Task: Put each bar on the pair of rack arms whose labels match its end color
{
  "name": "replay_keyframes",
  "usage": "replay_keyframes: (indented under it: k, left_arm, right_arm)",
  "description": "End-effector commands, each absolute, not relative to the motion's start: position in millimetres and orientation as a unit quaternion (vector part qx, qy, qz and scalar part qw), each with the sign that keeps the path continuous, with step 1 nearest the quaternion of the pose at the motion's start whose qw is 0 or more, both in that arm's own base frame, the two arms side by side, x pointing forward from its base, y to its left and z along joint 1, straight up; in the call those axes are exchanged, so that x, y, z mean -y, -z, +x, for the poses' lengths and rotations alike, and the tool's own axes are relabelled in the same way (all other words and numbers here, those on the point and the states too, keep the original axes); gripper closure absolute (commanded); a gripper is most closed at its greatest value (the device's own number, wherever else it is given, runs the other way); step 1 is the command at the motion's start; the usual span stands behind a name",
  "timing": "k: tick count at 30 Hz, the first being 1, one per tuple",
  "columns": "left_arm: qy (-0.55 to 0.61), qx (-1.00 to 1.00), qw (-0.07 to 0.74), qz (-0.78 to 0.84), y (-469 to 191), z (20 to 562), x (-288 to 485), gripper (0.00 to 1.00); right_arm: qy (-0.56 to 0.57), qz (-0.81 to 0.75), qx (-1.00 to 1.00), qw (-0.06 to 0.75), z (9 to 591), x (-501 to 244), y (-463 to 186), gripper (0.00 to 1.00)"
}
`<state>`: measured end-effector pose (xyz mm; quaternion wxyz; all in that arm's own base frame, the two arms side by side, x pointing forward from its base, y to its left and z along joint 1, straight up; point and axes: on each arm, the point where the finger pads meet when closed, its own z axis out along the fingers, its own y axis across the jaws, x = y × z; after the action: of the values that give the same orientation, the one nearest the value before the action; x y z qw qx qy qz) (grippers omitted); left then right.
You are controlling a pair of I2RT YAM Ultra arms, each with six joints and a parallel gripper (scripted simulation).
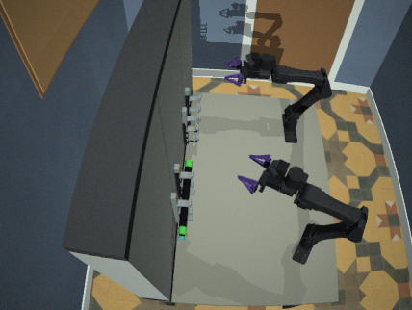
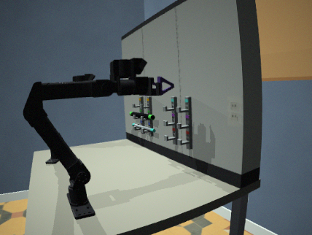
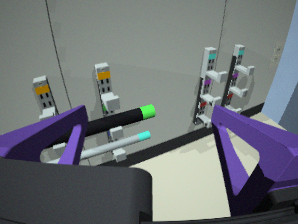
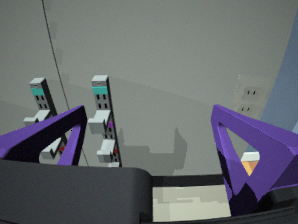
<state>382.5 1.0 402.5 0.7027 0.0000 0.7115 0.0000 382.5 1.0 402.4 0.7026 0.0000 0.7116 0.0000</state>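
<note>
The left rack (image 1: 175, 207) (image 3: 103, 82) has orange labels on top, green in the middle, blue at the bottom. A black bar (image 1: 186, 193) (image 2: 142, 115) (image 3: 122, 119) with green ends lies on its middle arms. A thinner grey bar (image 2: 143, 127) (image 3: 115, 145) with cyan ends lies on its bottom arms. The right rack (image 2: 189, 124) (image 4: 101, 97) has cyan labels on top, then purple, then red; its arms are bare. My left gripper (image 1: 244, 167) (image 3: 149, 112) is open and empty, out from the left rack. My right gripper (image 1: 225, 71) (image 4: 148, 112) is open and empty, out from the wall beyond the right rack.
Both racks hang on a tall grey wall panel (image 1: 159, 193) (image 2: 215, 73) at the back of the table (image 1: 231, 241) (image 2: 109, 164). Wall sockets (image 2: 234, 110) (image 4: 250, 92) sit beyond the right rack. The two arms are apart from each other.
</note>
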Motion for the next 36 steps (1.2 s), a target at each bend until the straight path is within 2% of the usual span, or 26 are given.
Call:
replay_keyframes:
  k: [1, 36]
  left_arm:
    - [0.0, -0.707, 0.707, 0.0, -407, 382, -1, 0.0]
    - [-0.159, -0.727, 0.66, 0.1, -361, 401, -22, 0.0]
  right_arm:
    - [0.0, 0.0, -0.707, 0.707, 382, -1, -407, 0.0]
    - [0.133, -0.132, -0.699, 0.69, 389, -37, -361, 0.0]
